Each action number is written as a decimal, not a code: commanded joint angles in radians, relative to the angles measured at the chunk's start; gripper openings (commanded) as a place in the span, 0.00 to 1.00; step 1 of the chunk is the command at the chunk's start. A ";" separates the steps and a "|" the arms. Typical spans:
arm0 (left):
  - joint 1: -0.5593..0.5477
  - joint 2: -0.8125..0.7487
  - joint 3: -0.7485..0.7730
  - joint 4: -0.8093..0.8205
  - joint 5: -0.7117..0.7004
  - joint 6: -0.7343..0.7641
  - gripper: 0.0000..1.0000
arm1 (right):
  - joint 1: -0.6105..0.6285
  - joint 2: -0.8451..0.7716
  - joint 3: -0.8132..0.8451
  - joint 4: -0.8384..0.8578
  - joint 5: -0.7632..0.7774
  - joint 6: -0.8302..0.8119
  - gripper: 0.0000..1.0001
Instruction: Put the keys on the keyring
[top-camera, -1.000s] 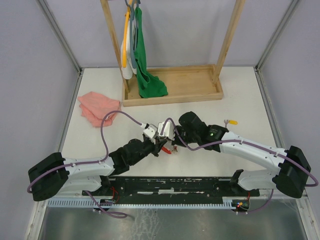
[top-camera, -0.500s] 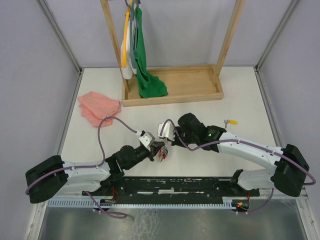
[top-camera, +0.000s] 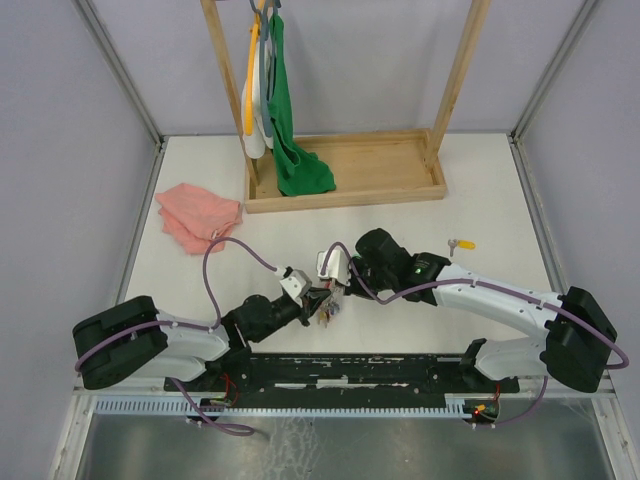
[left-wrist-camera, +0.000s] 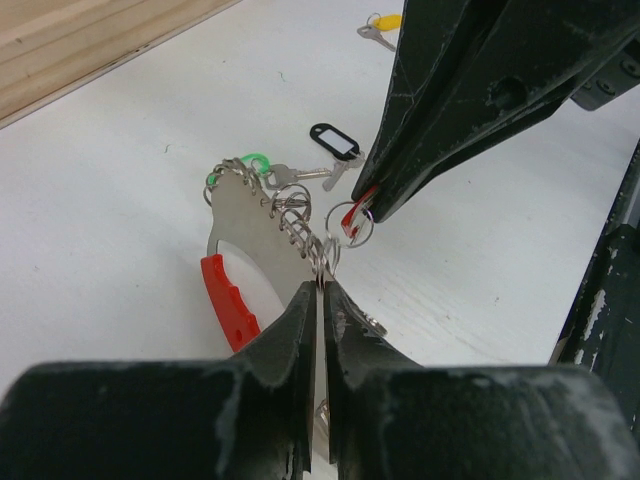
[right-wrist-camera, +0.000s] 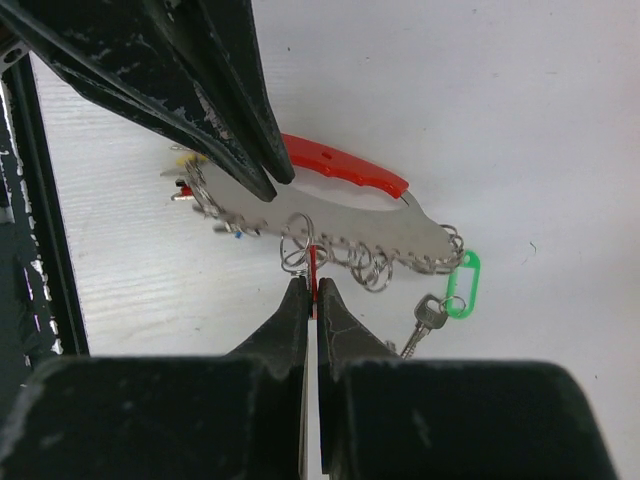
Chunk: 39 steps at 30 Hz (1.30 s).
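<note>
Crowding together toward the 6 o'clock edge of the table (top-camera: 480, 200), the two arms are covering most of the keyring (top-camera: 327, 308) in the overhead view, where it is showing only as a small tangle of colours.

The right gripper (right-wrist-camera: 311, 281) is pinching tight on a red tag (right-wrist-camera: 313, 262). Only a sliver of the tag and a small wire ring are peeking out, and the key belonging to it is not showing. The left gripper (left-wrist-camera: 320, 286) is standing narrow, nipping the keyring's thin metal edge.

Seen from the wrists, the keyring is looking like a flat silver band with a red grip along one side and a row of small rings strung along the other. A green tag (left-wrist-camera: 250, 160) is hanging at its 12 o'clock end in the left wrist view, with a black-tagged key (left-wrist-camera: 335, 140) lying just beside it at 1 o'clock. A yellow-tagged key (top-camera: 462, 243) is lying well apart, at 3 o'clock from the grippers, and the left wrist view is showing it near the top edge.
</note>
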 joint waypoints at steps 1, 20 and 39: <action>-0.002 0.004 0.016 0.035 0.053 0.094 0.21 | -0.006 -0.028 0.028 0.014 -0.029 -0.022 0.01; 0.010 -0.047 0.083 -0.153 0.182 0.262 0.43 | 0.007 -0.016 0.038 -0.012 -0.052 -0.074 0.01; 0.328 -0.014 0.208 -0.246 0.844 0.316 0.48 | 0.010 -0.039 0.027 -0.030 -0.079 -0.150 0.01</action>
